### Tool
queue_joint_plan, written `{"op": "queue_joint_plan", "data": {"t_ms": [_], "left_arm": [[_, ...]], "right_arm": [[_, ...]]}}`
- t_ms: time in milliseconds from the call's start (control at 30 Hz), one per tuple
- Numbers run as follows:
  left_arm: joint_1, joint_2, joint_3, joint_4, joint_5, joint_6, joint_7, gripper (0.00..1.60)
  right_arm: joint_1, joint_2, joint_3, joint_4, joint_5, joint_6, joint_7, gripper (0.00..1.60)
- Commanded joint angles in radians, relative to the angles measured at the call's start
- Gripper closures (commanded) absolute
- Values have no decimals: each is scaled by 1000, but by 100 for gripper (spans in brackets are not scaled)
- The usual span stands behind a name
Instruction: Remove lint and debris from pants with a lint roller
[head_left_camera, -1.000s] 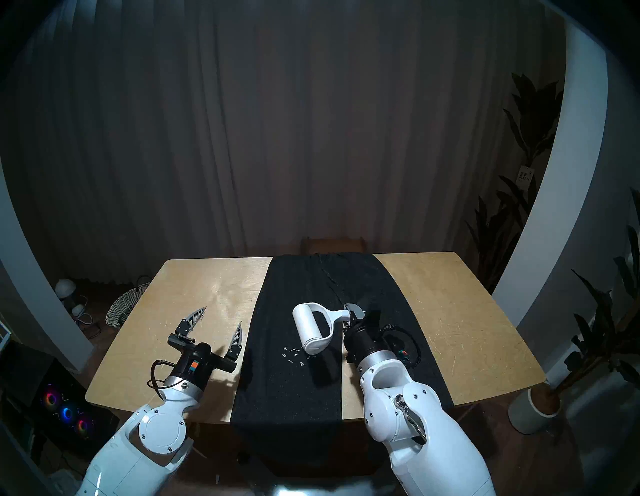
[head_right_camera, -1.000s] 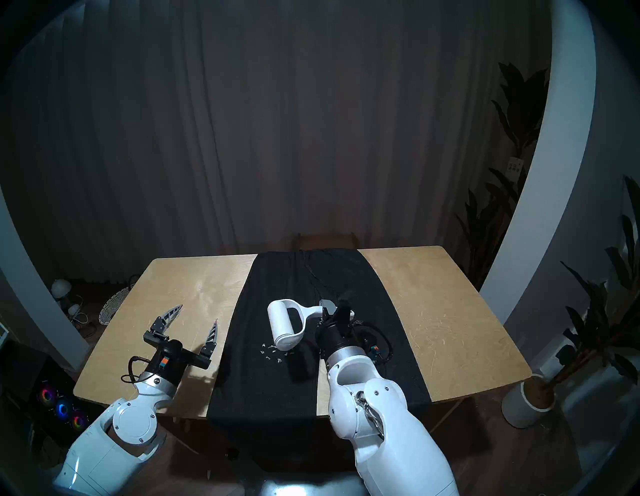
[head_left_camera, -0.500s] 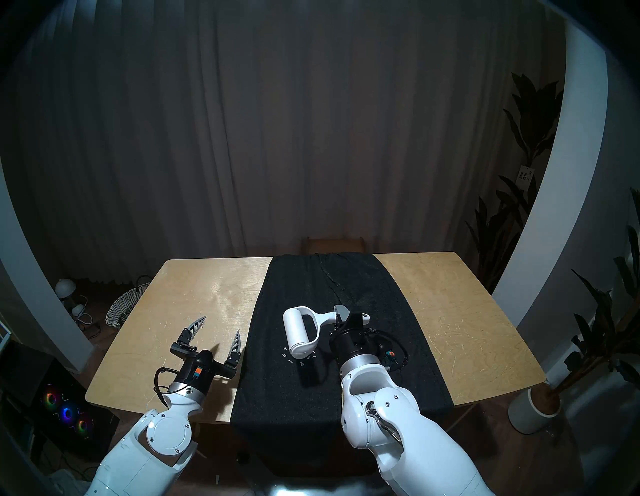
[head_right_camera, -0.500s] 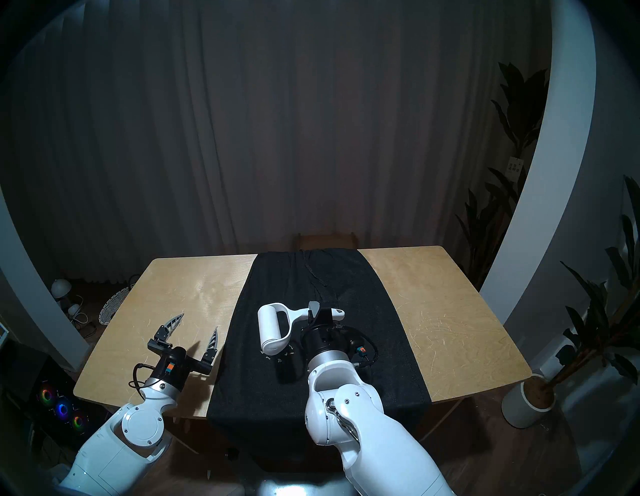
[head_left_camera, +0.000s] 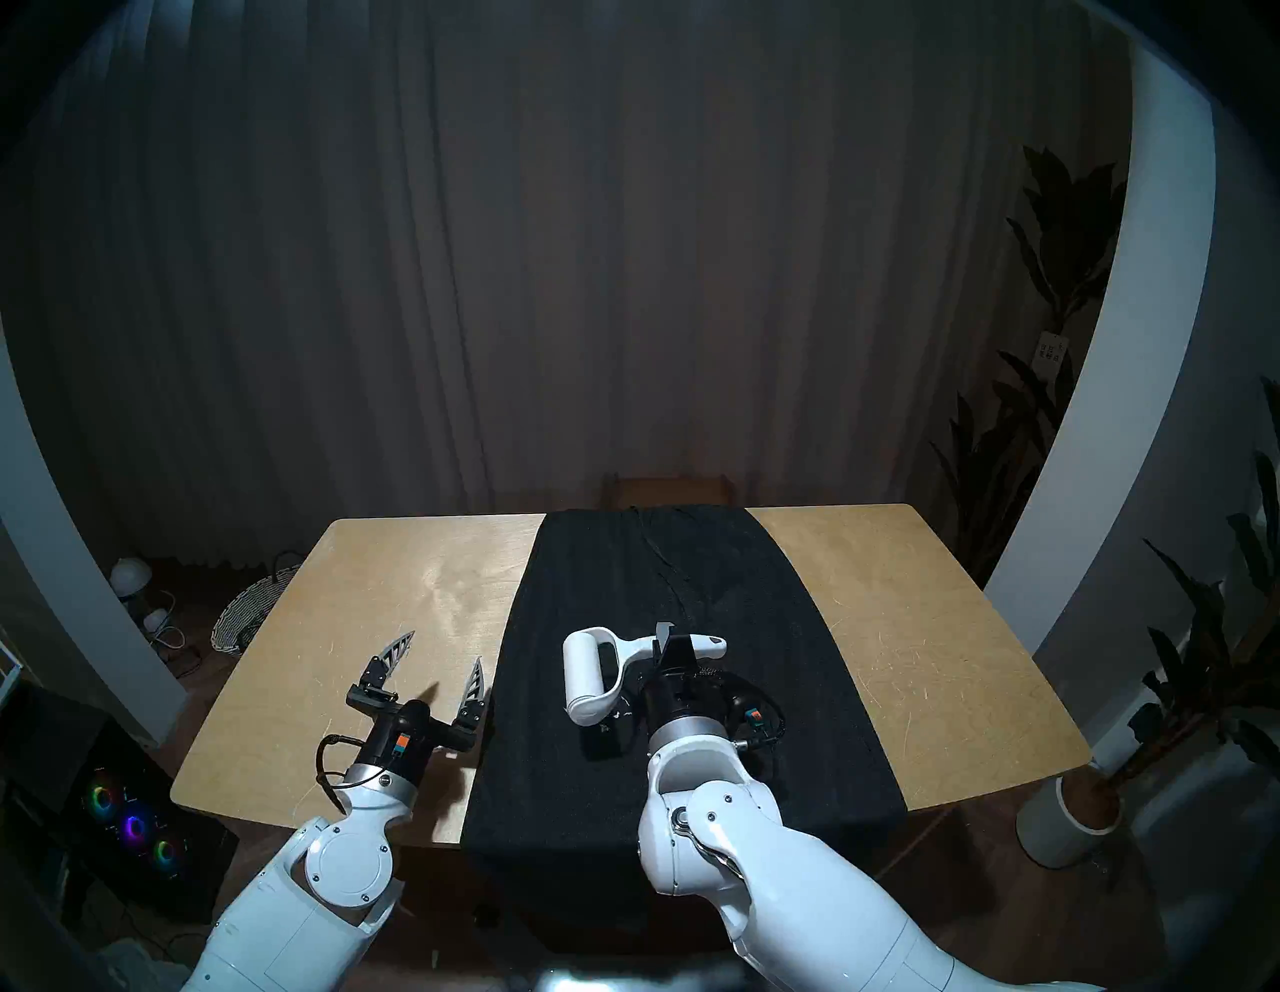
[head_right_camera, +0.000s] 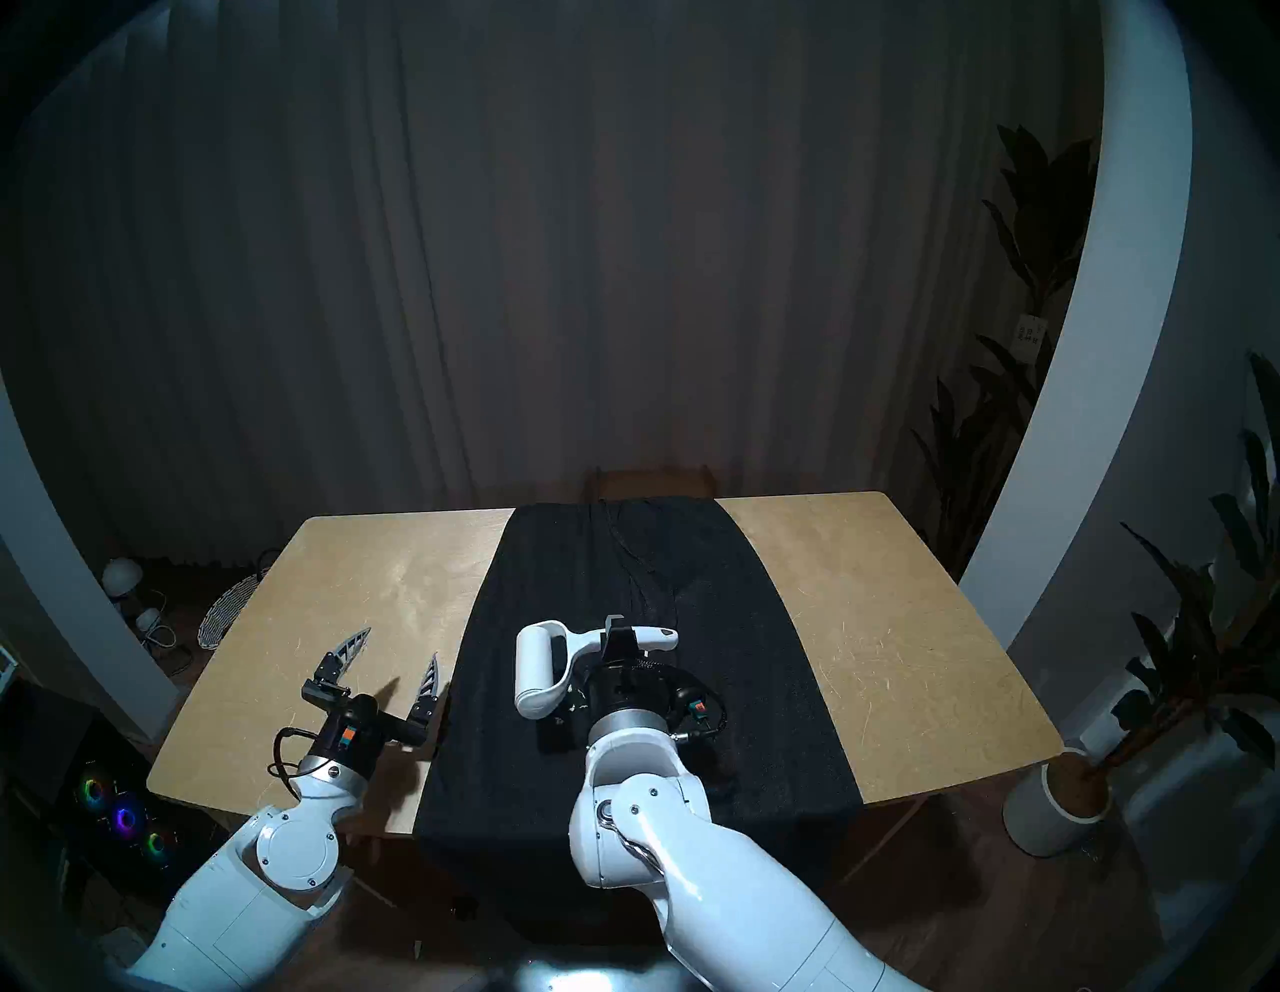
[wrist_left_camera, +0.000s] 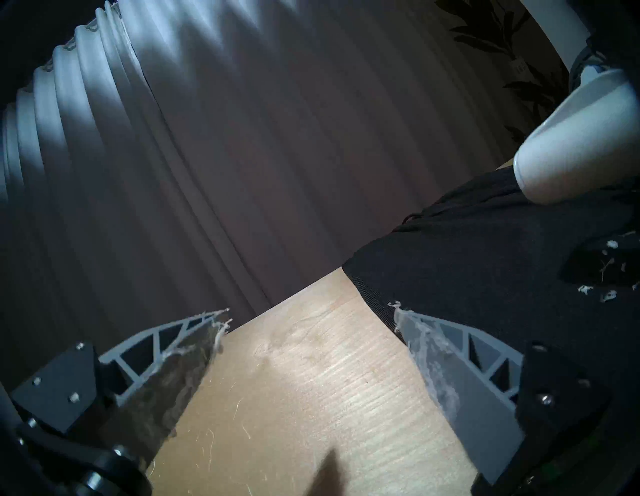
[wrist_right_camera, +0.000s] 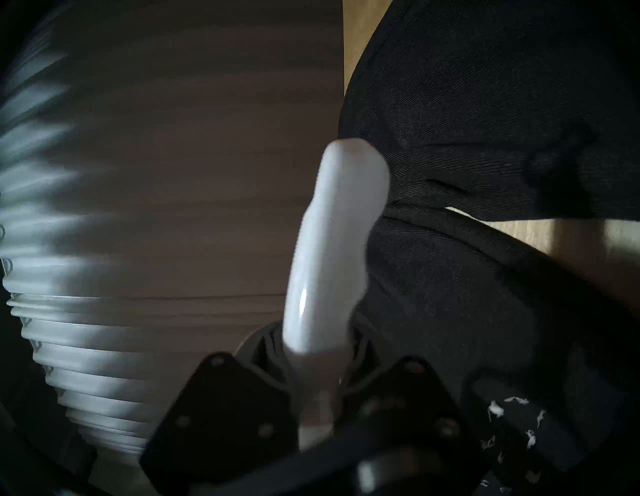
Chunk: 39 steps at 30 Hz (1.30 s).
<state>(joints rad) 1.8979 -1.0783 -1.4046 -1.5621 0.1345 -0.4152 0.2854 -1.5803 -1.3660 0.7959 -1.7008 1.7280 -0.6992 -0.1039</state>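
The black pants (head_left_camera: 602, 596) (head_right_camera: 762, 665) lie lengthwise down the middle of the wooden table (head_left_camera: 388, 596), waist at the far edge. My right gripper (head_left_camera: 670, 641) (head_right_camera: 618, 634) is shut on the handle of the white lint roller (head_left_camera: 587, 675) (head_right_camera: 537, 668) and holds it a little above the left leg, roll to the left. The white lint flecks (wrist_left_camera: 609, 273) (wrist_right_camera: 512, 426) lie on the cloth under and beside the roll; in the head views they are mostly hidden, only a few (head_left_camera: 627, 708) showing. My left gripper (head_left_camera: 447, 648) (wrist_left_camera: 311, 318) is open and empty over bare wood beside the pants' left edge.
A woven basket (head_left_camera: 242, 616) and a small lamp (head_left_camera: 130, 575) sit on the floor left of the table. A potted plant (head_left_camera: 1080, 810) stands at the right. A computer case with coloured fans (head_left_camera: 131, 824) is at the near left. A chair back (head_left_camera: 668, 488) shows behind the table.
My right arm has swung left and nearer, carrying the lint roller over the flecks, which are now mostly covered. My left gripper has shifted slightly right and stays open.
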Motion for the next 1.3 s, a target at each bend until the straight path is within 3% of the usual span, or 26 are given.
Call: {"op": "queue_joint_plan", "data": {"t_ms": [0, 233, 600, 900, 1267], "left_arm": [[-25, 4, 4, -11, 10, -54, 0, 0], [-26, -7, 28, 24, 32, -48, 1, 0], [-61, -16, 47, 84, 67, 25, 5, 0], [-72, -14, 73, 119, 109, 76, -5, 0], [-67, -4, 74, 97, 152, 165, -17, 0]], "right_arm": [[116, -30, -75, 9, -11, -106, -5, 160], [180, -42, -156, 55, 10, -239, -40, 160], [245, -75, -225, 112, 23, -261, -112, 160], [247, -91, -206, 113, 12, -261, -145, 160], [231, -83, -177, 105, -22, -261, -170, 160]]}}
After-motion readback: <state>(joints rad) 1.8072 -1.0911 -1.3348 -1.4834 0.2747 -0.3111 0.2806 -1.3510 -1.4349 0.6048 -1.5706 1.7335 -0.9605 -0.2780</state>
